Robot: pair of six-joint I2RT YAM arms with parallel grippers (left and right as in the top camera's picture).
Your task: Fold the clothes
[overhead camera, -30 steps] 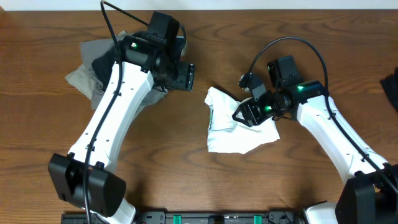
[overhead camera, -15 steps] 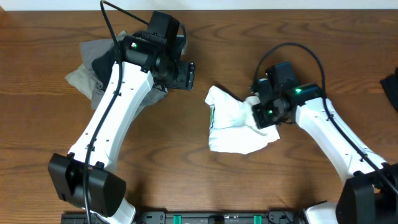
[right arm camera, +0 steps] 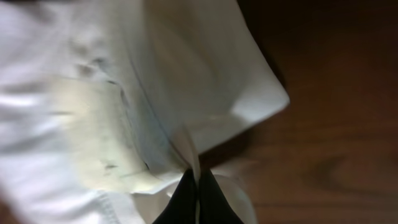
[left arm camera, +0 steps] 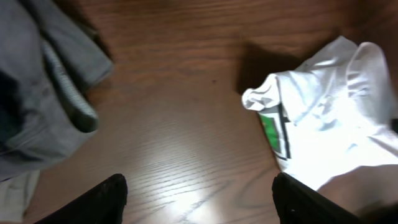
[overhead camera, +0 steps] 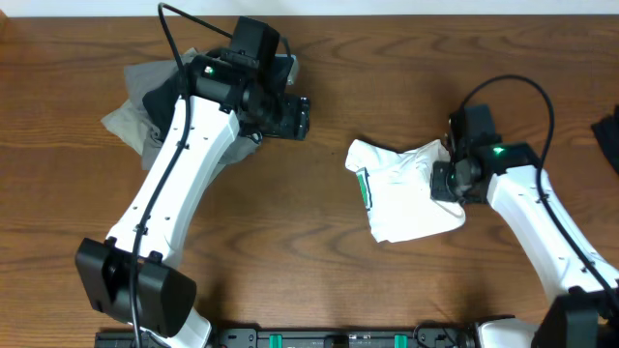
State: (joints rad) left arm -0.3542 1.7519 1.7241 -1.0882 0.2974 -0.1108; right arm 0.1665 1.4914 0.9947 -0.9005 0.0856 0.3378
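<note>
Folding barely begun: right fingers (right arm camera: 183, 202) pinch an edge of the crumpled white shirt (overhead camera: 406, 193) at centre right, left fingers (left arm camera: 107, 198) spread empty, grey clothes (overhead camera: 135, 108) heaped unfolded upper left.

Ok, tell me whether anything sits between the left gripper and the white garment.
Nothing visible does: only bare table lies between the left gripper and the white garment. The grey clothes pile sits behind that gripper; the right gripper pinches the garment's edge.

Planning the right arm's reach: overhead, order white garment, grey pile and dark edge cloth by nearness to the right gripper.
1. white garment, pinched in the right gripper.
2. dark cloth, at the far right edge.
3. grey pile, far left.
</note>
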